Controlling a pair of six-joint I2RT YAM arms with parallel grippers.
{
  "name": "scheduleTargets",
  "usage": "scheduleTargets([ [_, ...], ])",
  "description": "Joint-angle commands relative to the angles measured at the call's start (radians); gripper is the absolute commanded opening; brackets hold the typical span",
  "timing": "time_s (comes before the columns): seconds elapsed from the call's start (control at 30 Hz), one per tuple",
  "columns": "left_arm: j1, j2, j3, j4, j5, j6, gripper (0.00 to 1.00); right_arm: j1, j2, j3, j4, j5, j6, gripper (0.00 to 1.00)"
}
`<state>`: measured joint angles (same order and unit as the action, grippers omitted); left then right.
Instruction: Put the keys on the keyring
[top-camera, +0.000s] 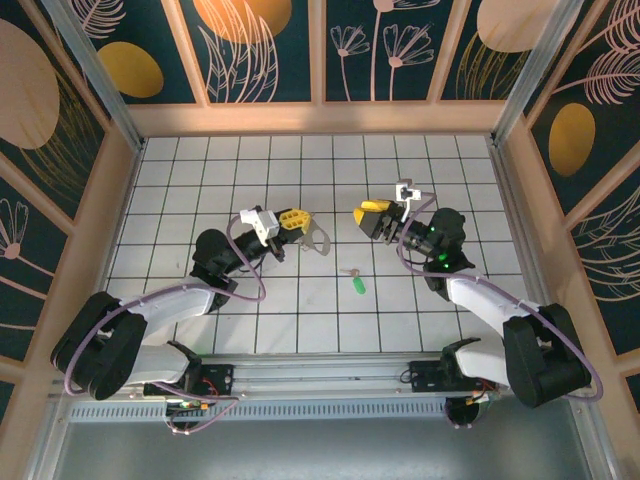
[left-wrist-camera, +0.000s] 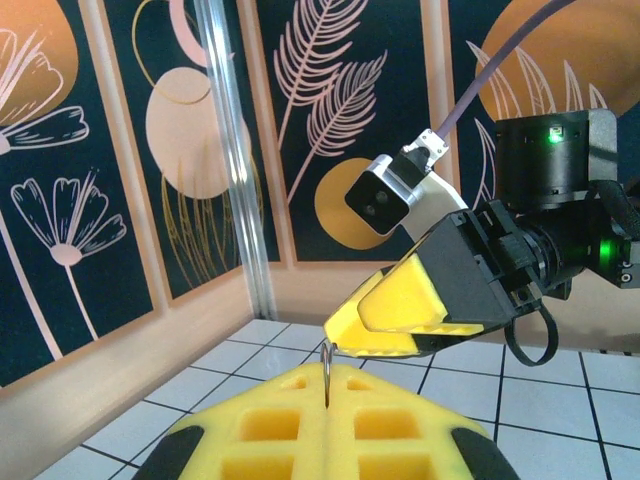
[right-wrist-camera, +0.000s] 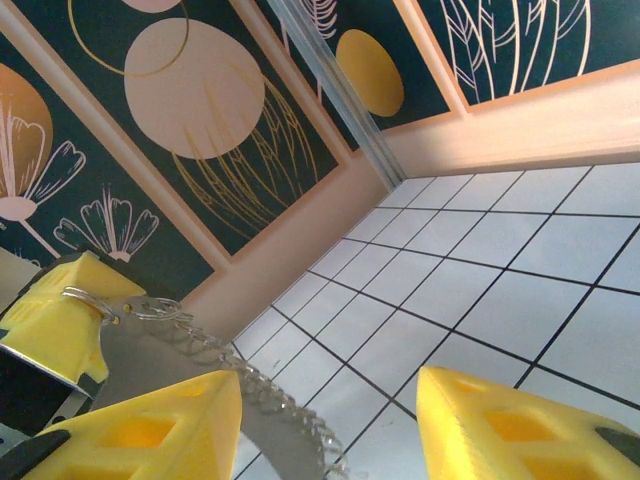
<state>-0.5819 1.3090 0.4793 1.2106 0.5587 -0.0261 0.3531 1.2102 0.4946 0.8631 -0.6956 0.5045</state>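
Observation:
The keyring (top-camera: 319, 241) is a thin pale loop hanging high above the tiles, and my left gripper (top-camera: 291, 220) is shut on its rim. In the left wrist view, the ring's edge (left-wrist-camera: 327, 366) stands upright, pinched between the left gripper's (left-wrist-camera: 328, 388) yellow pads. My right gripper (top-camera: 374, 216) faces it from the right, open and holding nothing. In the right wrist view, the keyring's jagged rim (right-wrist-camera: 262, 391) runs past the left finger of my right gripper (right-wrist-camera: 330, 425). The keys (top-camera: 357, 284), a green-headed piece, lie on the tiles nearer the arms, between both grippers.
The white tiled floor (top-camera: 300, 170) is walled in by wooden rims and dark floral panels (top-camera: 265, 45). The right gripper (left-wrist-camera: 420, 305) hangs close in front of the left wrist camera.

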Motion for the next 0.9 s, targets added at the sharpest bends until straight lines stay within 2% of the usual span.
scheduleTargets([
  [0.0,-0.006,-0.024,-0.007,0.058,-0.001,0.021,0.00,-0.009,0.005,-0.014,0.037,0.011,0.009,0.50],
  [0.5,-0.006,-0.013,0.015,0.018,0.038,0.015,0.00,-0.016,0.015,-0.024,-0.010,0.043,0.000,0.50],
  [0.67,-0.007,-0.013,0.003,0.031,0.027,-0.002,0.00,-0.017,0.014,-0.014,-0.119,0.089,-0.007,0.49],
  [0.87,-0.007,-0.036,-0.028,0.040,0.010,-0.008,0.00,-0.014,0.043,0.015,-0.351,0.203,-0.007,0.48],
])
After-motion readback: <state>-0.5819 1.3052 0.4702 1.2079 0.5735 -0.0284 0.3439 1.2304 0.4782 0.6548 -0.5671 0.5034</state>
